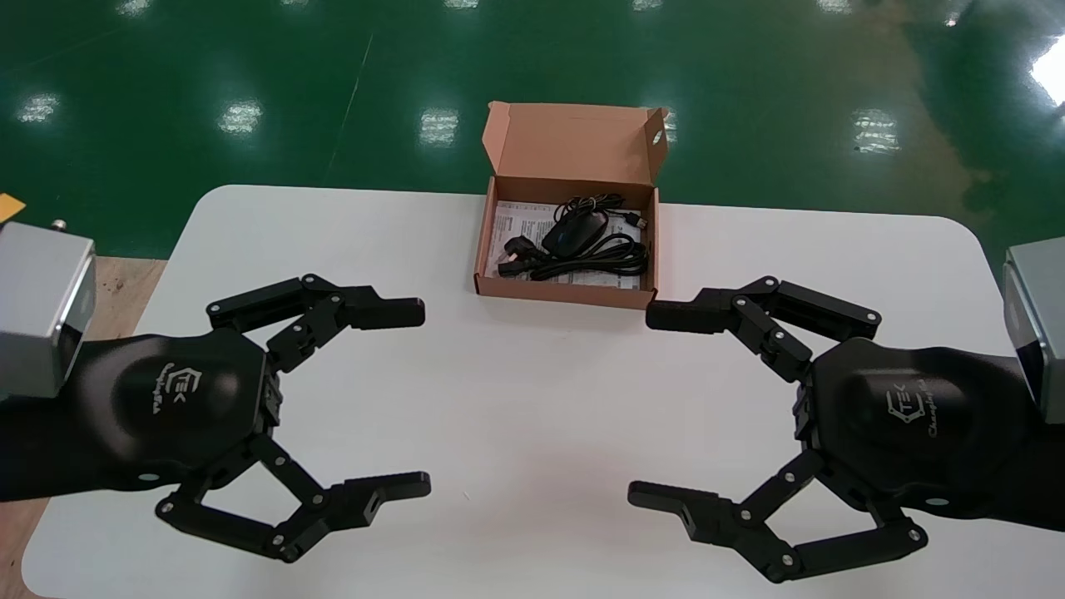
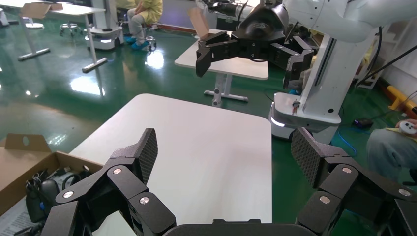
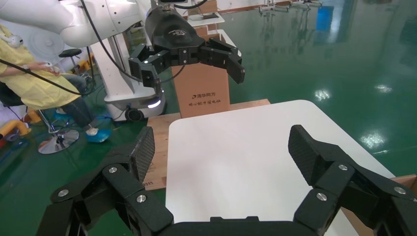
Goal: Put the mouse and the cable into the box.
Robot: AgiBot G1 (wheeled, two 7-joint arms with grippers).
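Observation:
An open brown cardboard box (image 1: 486,248) sits at the far middle of the white table, lid standing up behind it. Inside lie a black mouse (image 1: 574,230) and a coiled black cable (image 1: 599,258) on a printed sheet. My left gripper (image 1: 420,398) hovers open over the near left of the table, empty. My right gripper (image 1: 641,405) hovers open over the near right, also empty. In the left wrist view the box (image 2: 19,160), the mouse (image 2: 40,199) and my left gripper (image 2: 223,150) show. The right wrist view shows my right gripper (image 3: 219,145) over bare tabletop.
The white table (image 1: 532,399) has rounded corners and a green floor beyond its far edge. Another robot (image 2: 255,39) stands past the table's end in the left wrist view; a seated person (image 3: 34,83) and another robot (image 3: 182,44) appear in the right wrist view.

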